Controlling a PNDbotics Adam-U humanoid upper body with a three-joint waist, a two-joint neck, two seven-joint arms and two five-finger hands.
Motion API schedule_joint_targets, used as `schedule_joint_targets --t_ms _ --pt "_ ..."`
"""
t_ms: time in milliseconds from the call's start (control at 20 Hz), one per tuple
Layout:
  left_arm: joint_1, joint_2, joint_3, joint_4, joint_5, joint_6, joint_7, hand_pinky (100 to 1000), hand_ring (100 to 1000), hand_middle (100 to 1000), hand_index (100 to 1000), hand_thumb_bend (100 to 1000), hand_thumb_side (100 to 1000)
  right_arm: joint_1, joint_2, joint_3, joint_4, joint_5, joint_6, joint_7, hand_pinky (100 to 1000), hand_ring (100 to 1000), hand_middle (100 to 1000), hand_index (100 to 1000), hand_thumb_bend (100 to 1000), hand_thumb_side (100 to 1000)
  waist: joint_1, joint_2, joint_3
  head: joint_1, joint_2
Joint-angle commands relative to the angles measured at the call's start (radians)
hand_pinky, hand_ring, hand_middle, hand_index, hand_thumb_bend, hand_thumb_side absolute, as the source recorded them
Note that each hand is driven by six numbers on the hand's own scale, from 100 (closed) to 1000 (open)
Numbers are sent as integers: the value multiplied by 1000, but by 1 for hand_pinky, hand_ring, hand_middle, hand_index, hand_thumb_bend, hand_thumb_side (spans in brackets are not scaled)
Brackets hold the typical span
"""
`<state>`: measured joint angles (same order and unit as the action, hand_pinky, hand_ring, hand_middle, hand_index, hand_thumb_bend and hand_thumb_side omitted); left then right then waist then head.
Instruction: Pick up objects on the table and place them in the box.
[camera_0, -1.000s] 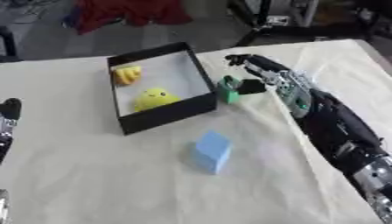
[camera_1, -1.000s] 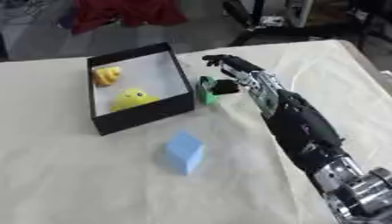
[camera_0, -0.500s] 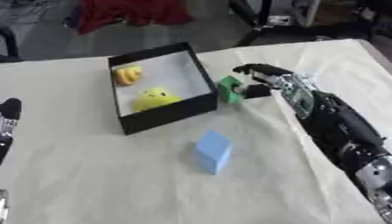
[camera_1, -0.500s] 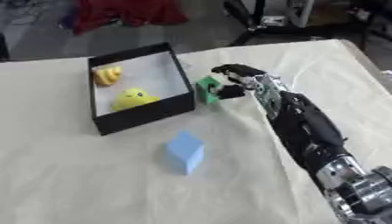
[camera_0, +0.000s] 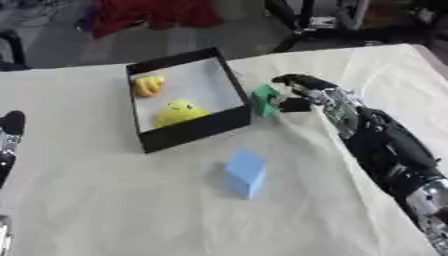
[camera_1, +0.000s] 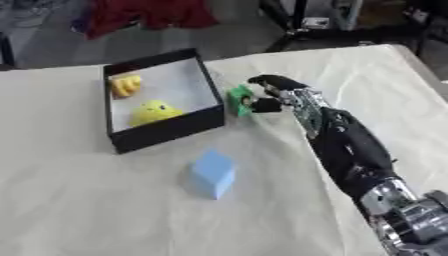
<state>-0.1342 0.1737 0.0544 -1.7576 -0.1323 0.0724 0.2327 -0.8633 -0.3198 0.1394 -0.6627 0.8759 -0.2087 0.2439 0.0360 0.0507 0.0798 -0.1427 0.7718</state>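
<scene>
1. While reaching in from the tabletop's right side, right hand (camera_0: 302, 94) touches a small green block (camera_0: 264, 100) with open fingers, just outside the box's right wall.
2. Black box (camera_0: 192, 131) sits toward the far edge; holds two yellow objects (camera_0: 178, 111).
3. Blue cube (camera_0: 244, 172) lies mid-tabletop, nearer than the box.
4. Left hand (camera_0: 9, 137) shows at the left edge; finger state not discernible.

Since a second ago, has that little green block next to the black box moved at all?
No. The green block sat on the cloth by the black box's right corner; now the right robot hand touches it, and it still sits on the cloth beside the box's right wall.
</scene>
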Motion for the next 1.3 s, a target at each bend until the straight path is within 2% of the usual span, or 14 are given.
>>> schedule_joint_targets --t_ms 50,700,1100,1300 --pt "-15 6 4 -23 -1 -1 -1 668 591 608 805 782 689 -26 -9 -8 -18 -54 1 -2 861 959 946 1000 100 845 13 7 1 -2 -2" --pt "-16 7 4 -23 -1 -1 -2 669 591 607 805 781 689 -23 -12 17 -75 -274 24 101 865 970 939 992 100 924 12 7 2 -2 -2" --pt "-16 7 4 -24 -1 -2 -2 669 591 607 806 781 689 -21 -12 23 -78 -282 28 133 865 970 940 993 100 929 11 8 3 -1 -2" --pt "-17 6 5 -25 -1 -2 -2 669 591 607 806 781 689 -18 -8 27 -55 -247 33 131 865 967 942 998 100 923 12 9 4 0 -2"
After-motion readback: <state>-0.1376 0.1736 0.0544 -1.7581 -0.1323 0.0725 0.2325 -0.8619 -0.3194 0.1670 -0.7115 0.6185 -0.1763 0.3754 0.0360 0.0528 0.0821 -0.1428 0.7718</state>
